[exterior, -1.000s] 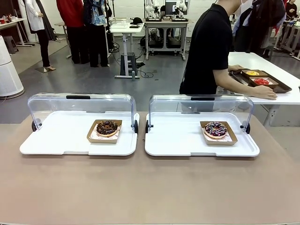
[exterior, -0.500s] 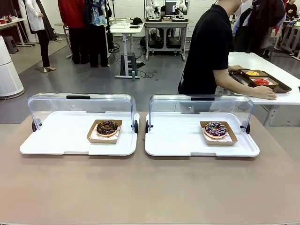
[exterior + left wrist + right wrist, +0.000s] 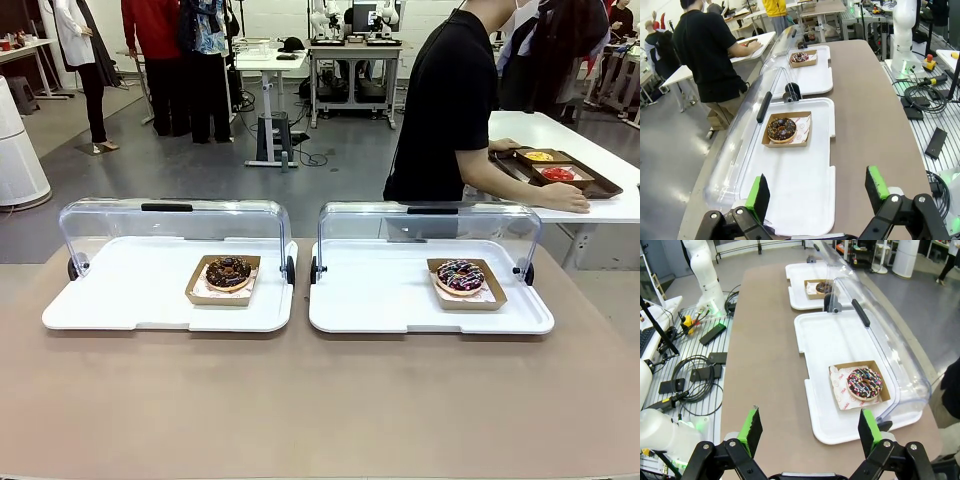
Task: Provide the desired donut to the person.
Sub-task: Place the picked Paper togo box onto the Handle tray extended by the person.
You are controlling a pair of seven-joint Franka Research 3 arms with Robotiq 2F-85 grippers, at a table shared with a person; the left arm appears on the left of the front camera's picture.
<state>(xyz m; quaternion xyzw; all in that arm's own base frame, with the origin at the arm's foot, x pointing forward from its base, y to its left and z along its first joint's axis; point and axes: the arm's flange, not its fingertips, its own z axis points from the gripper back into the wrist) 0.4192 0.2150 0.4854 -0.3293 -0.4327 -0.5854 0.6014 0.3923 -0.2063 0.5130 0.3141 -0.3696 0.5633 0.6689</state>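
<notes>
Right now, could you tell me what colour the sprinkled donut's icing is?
Dark chocolate icing on the sprinkled donut, clearest in the right wrist view.

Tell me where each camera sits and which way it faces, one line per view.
Front: fixed on the robot's side, facing across two white trays to the person.
Left wrist: above the table end, along its open left gripper, chocolate donut ahead.
Right wrist: opposite end, over its open right gripper, sprinkled donut ahead.
Shared: both donuts.
</notes>
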